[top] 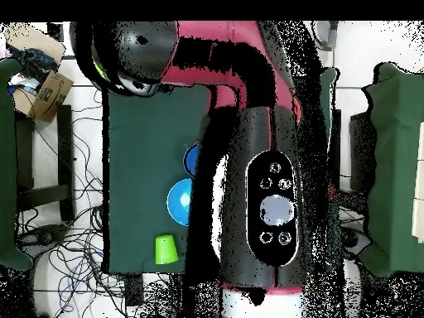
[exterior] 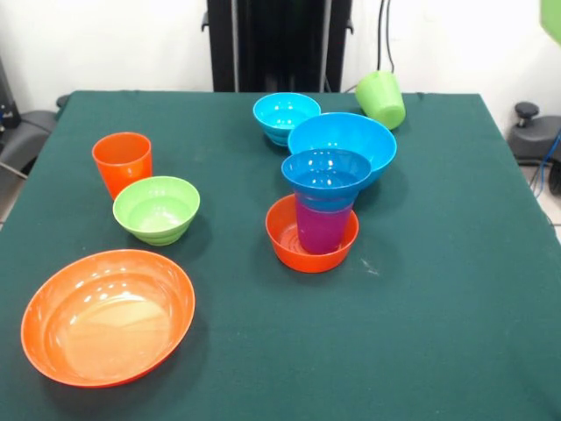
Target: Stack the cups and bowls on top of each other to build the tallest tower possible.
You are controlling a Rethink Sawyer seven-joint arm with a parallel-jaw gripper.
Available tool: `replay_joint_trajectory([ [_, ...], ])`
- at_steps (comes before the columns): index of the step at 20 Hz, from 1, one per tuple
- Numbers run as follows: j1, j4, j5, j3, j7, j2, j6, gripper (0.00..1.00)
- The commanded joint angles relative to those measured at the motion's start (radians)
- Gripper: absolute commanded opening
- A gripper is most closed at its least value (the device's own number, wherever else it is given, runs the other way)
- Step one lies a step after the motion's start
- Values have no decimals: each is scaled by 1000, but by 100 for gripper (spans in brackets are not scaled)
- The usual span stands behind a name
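The tower stands mid-table: a small orange bowl (exterior: 302, 250) holds an upright purple cup (exterior: 323, 226), with a dark blue bowl (exterior: 326, 172) on top. Behind it are a large light blue bowl (exterior: 355, 136) and a small light blue bowl (exterior: 287, 116). A lime green cup (exterior: 381, 98) lies tipped at the far edge; it also shows in the overhead view (top: 166, 248). An orange cup (exterior: 122, 162), a small lime green bowl (exterior: 157, 208) and a large orange bowl (exterior: 107, 316) sit at the left. The arm's end (top: 124, 62) is raised at the overhead view's upper left, with lime green showing beside it.
A lime green shape (exterior: 554, 19) cuts into the front view's top right corner. The robot's pedestal (exterior: 279, 44) stands behind the table's far edge. In the overhead view the red and black arm (top: 265, 190) covers most of the green table (top: 141, 141).
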State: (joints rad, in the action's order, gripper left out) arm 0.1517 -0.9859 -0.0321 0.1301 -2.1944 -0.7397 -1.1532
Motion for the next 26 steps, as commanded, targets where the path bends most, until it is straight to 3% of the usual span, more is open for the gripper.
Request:
replay_joint_trajectory([
  [1,89,-226,110,18,357,-125,-25,0],
  [10,175,-253,130,47,384,-215,-68,0],
  [17,218,-379,155,69,425,-240,41,0],
  [26,247,-474,180,89,434,-247,142,0],
])
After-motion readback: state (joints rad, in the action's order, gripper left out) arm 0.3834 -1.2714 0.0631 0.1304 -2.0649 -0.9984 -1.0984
